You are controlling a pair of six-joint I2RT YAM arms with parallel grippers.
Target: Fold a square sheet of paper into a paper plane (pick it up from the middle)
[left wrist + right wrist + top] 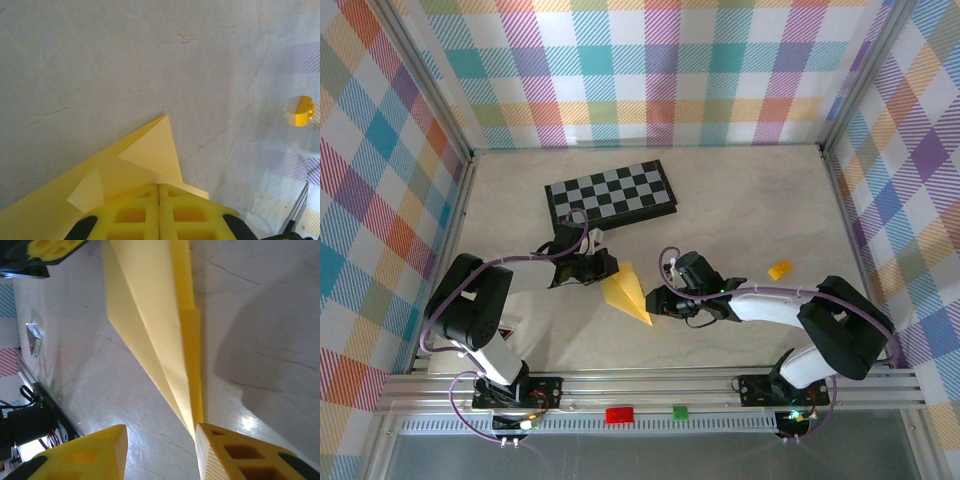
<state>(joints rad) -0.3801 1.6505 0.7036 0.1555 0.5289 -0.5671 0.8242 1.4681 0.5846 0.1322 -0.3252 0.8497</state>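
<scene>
Two left fingers (135, 214) are pressed shut on an edge of the paper plane (628, 292); the right fingers (240, 455) stand apart, the plane's narrow end touching one. The plane lies mid-desk (750, 210), below the chessboard (612, 192).

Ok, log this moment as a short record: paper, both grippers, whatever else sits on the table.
paper plane: yellow, partly folded, pointed, on the table between the grippers
left gripper: shut, tips over the paper's wide end; grip unclear
right gripper: open, the paper's point reaches one finger
chessboard: behind the paper, apart from it
orange-yellow block: right of the right gripper, untouched
</scene>
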